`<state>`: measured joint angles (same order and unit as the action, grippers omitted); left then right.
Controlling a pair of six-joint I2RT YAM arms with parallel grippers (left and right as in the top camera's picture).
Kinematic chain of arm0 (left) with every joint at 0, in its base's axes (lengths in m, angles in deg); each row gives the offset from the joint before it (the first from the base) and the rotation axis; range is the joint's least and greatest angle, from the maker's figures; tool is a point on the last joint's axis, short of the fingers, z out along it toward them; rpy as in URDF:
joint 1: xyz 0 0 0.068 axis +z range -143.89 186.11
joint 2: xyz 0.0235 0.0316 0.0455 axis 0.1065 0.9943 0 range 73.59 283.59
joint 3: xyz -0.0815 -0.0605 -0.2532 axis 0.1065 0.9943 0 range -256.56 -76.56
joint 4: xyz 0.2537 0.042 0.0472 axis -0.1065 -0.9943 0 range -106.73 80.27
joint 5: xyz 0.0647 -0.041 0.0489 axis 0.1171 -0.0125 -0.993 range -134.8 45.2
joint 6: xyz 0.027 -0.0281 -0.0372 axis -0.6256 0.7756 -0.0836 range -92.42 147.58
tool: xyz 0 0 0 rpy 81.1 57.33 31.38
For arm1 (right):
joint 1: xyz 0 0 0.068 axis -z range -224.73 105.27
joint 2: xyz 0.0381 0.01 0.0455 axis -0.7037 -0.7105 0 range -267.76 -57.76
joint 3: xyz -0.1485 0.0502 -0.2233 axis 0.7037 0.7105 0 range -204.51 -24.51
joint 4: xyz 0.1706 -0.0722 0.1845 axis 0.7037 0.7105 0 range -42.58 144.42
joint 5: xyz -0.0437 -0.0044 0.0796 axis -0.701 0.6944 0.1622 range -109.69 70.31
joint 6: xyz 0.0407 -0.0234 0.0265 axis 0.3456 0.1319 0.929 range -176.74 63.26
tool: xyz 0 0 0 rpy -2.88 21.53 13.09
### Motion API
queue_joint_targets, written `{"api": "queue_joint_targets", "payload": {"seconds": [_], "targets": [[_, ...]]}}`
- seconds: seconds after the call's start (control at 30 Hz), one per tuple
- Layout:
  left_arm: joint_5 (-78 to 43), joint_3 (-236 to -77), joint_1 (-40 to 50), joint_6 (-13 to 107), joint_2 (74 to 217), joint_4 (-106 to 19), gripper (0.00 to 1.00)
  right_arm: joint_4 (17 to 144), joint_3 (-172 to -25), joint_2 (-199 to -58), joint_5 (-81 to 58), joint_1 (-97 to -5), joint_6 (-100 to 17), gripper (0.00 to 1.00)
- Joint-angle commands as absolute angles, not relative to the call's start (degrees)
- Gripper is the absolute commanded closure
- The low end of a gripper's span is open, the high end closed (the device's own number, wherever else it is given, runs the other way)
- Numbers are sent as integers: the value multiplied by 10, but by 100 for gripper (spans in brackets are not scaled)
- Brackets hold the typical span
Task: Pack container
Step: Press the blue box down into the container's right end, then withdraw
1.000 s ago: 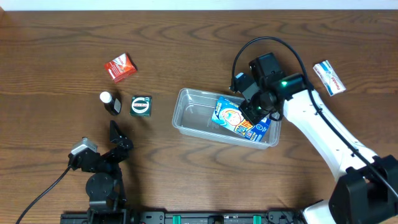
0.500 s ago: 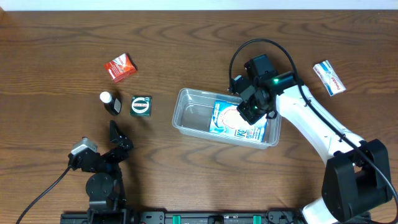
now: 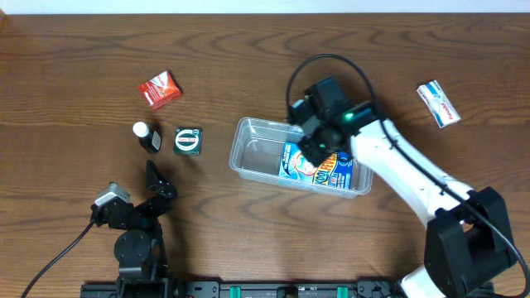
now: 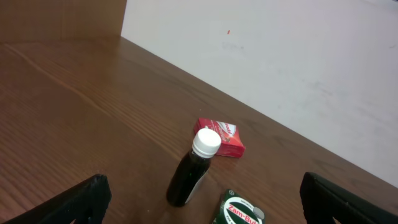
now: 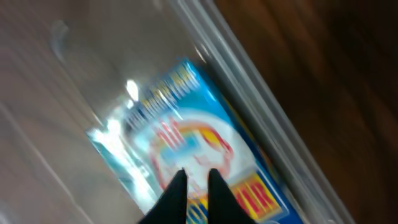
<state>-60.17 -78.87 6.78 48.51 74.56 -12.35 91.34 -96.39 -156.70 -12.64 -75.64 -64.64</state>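
The container [image 3: 248, 126], a clear shallow tub, lies at the table's middle. A blue and yellow packet [image 3: 323, 171] rests flat in its right half. My right gripper [image 3: 317, 149] hovers just over that packet. In the right wrist view its jaws [image 5: 194, 175] are only a sliver apart above the blurred packet [image 5: 180, 121], with nothing between them, and the container's rim [image 5: 249, 68] runs diagonally past. My left gripper [image 3: 159, 184] stands wide open near the front left, and the left wrist view shows its fingers [image 4: 87, 196] empty.
Left of the container stand a dark bottle with a white cap [image 3: 147, 136] [image 4: 193, 168], a green Zam-Buk box [image 3: 188, 140] [image 4: 239, 213] and a red box [image 3: 160, 89] [image 4: 222, 138]. A white box [image 3: 438, 103] lies at the far right.
My right gripper has shifted a little leftward over the packet in the container, and its jaws have parted slightly. The left arm has not moved.
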Motion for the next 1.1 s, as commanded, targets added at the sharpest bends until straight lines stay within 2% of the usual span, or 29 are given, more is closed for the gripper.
{"api": "queue_joint_targets", "payload": {"seconds": [0.0,0.07,0.17,0.3,0.33,0.37,0.53,0.6,0.7,0.83,1.07], "targets": [[-603,-772,71,480,746,-133,2,885,-977,-1568,-135,-796,-503,87],[-603,-772,71,480,746,-133,2,862,-977,-1568,-137,-815,-450,84],[-603,-772,71,480,746,-133,2,827,-977,-1568,-137,-850,-409,70],[-603,-772,71,480,746,-133,2,775,-977,-1568,-98,-896,-424,22],[-603,-772,71,480,746,-133,2,770,-977,-1568,-96,-908,-427,5],[-603,-772,71,480,746,-133,2,769,-977,-1568,-100,-918,-435,1],[-603,-772,71,480,746,-133,2,759,-977,-1568,-120,-941,-445,1],[-603,-772,71,480,746,-133,2,763,-976,-1568,-148,-942,-411,1],[-603,-772,71,480,746,-133,2,786,-976,-1568,-229,-941,-312,9],[-603,-772,71,480,746,-133,2,811,-976,-1568,-264,-940,-201,20],[-603,-772,71,480,746,-133,2,810,-975,-1593,-310,-939,-110,36]]}}
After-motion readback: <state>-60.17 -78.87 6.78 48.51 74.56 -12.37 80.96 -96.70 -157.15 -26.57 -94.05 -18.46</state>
